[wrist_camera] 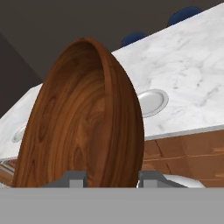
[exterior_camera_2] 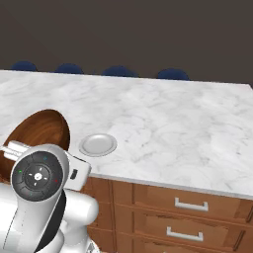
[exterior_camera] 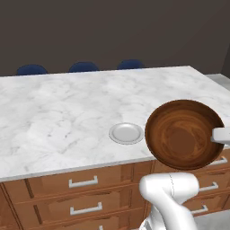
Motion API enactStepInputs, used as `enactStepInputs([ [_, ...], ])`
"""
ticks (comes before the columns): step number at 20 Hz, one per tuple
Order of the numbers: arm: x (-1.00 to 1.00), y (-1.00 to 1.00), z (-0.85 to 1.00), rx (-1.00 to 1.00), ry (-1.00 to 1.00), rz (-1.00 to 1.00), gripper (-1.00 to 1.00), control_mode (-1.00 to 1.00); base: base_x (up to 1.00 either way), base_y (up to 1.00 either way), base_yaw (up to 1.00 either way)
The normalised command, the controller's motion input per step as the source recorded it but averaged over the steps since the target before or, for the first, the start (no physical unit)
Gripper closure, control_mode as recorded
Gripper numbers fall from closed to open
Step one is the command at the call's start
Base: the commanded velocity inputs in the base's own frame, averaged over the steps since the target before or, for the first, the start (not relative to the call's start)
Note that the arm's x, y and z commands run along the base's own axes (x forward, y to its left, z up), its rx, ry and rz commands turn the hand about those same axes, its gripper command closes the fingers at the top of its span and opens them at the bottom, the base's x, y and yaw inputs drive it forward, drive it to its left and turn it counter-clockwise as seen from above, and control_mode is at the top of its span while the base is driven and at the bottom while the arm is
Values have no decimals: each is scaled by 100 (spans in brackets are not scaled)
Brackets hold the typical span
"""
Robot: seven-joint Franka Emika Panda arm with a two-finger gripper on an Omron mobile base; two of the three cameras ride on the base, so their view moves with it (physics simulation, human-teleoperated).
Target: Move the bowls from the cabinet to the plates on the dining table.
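wooden bowl (exterior_camera: 184, 134) in hand (wrist_camera: 111, 178), beside table (exterior_camera: 58, 117) edge

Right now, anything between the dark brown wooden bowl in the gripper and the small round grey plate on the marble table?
Nothing visible. The dark brown wooden bowl is held on edge in the gripper, beside the table's near edge. The small round grey plate lies bare on the white marble dining table, with open marble around it.

The glossy white rounded arm (exterior_camera_2: 47, 212) is showing smooth, bulbous plastic segments. Its dark round joint cap (exterior_camera_2: 37, 176) is displaying a pale ring with small green, blue and red marks. Two small grey finger tips (wrist_camera: 74, 178) are looking blocky and matte.
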Motion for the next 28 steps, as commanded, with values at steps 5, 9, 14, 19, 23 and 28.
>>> enactStepInputs([
  [5, 0, 0, 0, 0, 0, 0, 100, 100, 65, -1, 0],
  [9, 0, 0, 0, 0, 0, 0, 100, 100, 40, 0, 0],
  [14, 0, 0, 0, 0, 0, 0, 100, -100, 0, 0, 0],
  [19, 14, 0, -13, 0, 2, 0, 100, -100, 0, 0, 0],
  [23, 29, -6, -36, 5, 6, 3, 100, -100, 0, 0, 0],
  [28, 23, -15, -38, 9, 5, 7, 100, -100, 0, 0, 0],
])
